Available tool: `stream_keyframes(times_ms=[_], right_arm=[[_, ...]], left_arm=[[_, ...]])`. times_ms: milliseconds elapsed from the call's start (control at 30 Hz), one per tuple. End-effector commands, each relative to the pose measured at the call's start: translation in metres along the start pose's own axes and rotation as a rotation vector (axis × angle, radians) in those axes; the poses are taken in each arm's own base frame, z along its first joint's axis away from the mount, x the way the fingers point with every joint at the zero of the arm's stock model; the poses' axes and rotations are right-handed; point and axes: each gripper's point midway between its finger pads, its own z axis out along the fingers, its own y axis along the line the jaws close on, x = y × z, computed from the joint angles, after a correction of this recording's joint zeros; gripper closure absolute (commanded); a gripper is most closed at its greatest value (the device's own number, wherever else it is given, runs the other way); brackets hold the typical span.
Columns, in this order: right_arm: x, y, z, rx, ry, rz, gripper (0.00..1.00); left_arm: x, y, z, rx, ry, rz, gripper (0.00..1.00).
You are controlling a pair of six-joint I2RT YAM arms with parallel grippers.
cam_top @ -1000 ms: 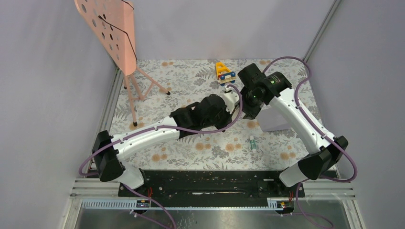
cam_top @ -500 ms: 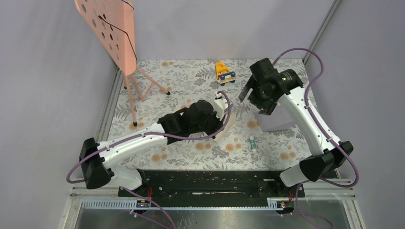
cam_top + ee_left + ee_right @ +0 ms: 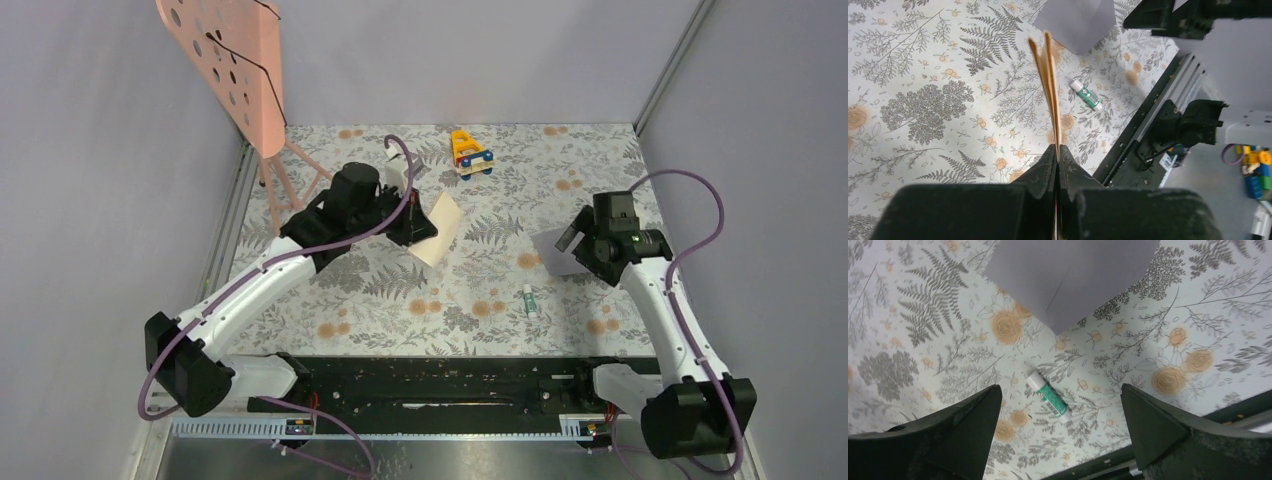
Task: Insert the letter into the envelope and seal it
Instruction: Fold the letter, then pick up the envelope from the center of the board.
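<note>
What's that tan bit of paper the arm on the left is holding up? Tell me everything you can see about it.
The tan sheet is thin, plain paper, folded: the left wrist view shows it edge-on as two layers that splay slightly at the free end. The left gripper is shut on one edge and holds it out sideways, seemingly lifted off the floral table, left of centre. Nothing else touches it. No writing shows. It is well apart from the grey-lilac envelope lying to the right.

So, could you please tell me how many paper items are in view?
2. The tan letter is pinched in the left fingers, centre-left; the grey-lilac envelope lies flat on the right, by the open right fingers. Others might hide under the arms.
</note>
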Motion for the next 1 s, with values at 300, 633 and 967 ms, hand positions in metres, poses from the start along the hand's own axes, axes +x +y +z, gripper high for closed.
stream_keyframes(times_ms=[300, 633, 967], right_arm=[[-0.008, -0.011, 0.092, -0.099, 0.013, 0.382, 0.07], [-0.02, -0.05, 0.133, -0.008, 0.002, 0.513, 0.17], [-0.019, -0.06, 0.157, 0.025, 0.019, 0.539, 0.5]], left_arm=[[0.009, -0.005, -0.005, 0.069, 0.066, -0.05, 1.0], [0.023, -0.004, -0.004, 0.076, 0.106, -0.065, 1.0], [0.02, -0.003, -0.007, 0.058, 0.111, -0.059, 1.0]])
